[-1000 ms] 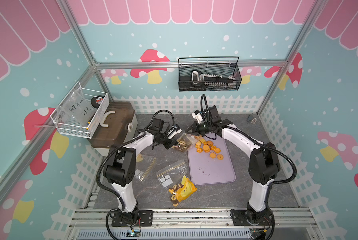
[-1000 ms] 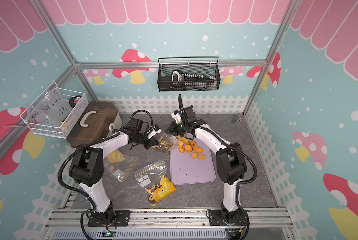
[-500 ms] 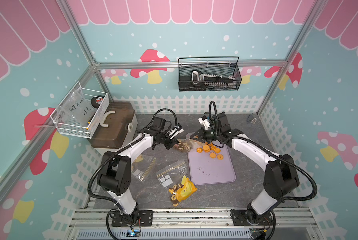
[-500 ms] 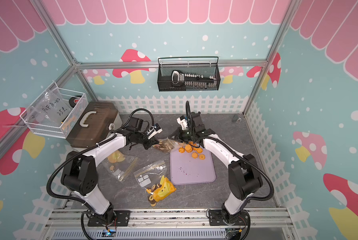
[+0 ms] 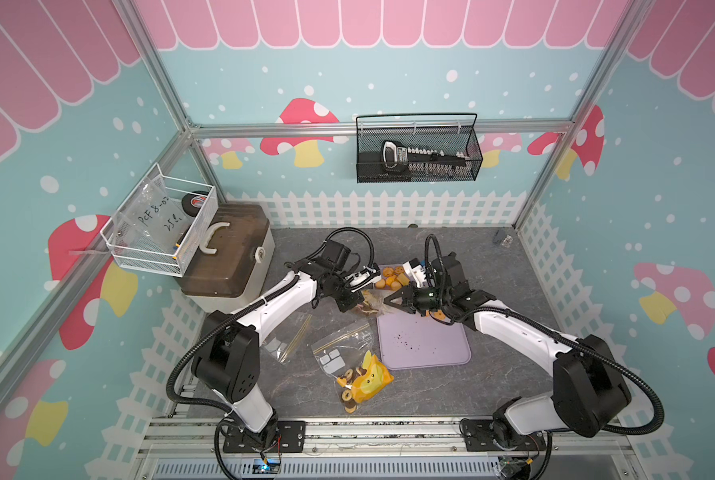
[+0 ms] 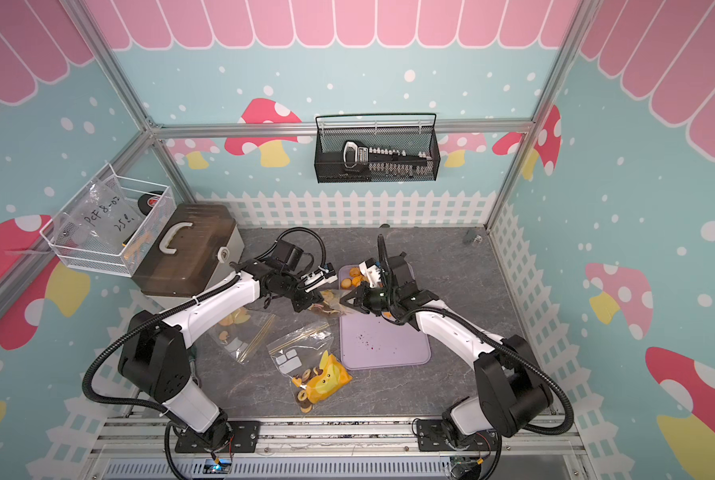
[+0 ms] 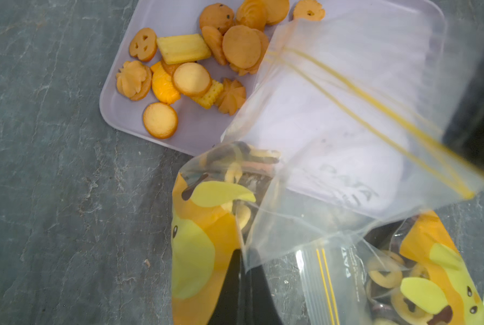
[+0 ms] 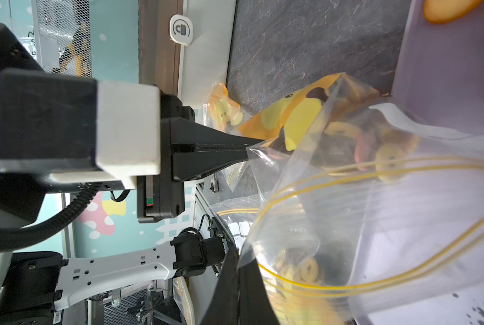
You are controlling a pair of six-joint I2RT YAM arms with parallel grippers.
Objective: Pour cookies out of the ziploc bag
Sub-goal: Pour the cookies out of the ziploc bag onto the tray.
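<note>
A clear ziploc bag (image 5: 371, 304) (image 6: 331, 306) hangs between both grippers at the lavender tray's (image 5: 424, 347) left edge. My left gripper (image 5: 351, 302) (image 7: 243, 251) is shut on a corner of the bag (image 7: 333, 126). My right gripper (image 5: 388, 300) (image 8: 238, 254) is shut on the bag's edge by the yellow zip line, and the mouth (image 8: 376, 225) gapes open. Ring-shaped cookies (image 8: 361, 140) and an orange-yellow pouch (image 7: 201, 239) sit inside. Orange round and flower-edged cookies (image 5: 391, 277) (image 7: 193, 76) lie on the tray's far end.
Another ziploc bag (image 5: 349, 368) with a yellow pouch and ring cookies lies on the table left of the tray, and a third (image 6: 239, 330) lies under the left arm. A brown-lidded box (image 5: 227, 257) and a white wire basket (image 5: 160, 228) stand at the back left.
The right gripper has drawn the bag's mouth toward the front, along the tray's left edge. The right arm's elbow has swung out to the right and down.
</note>
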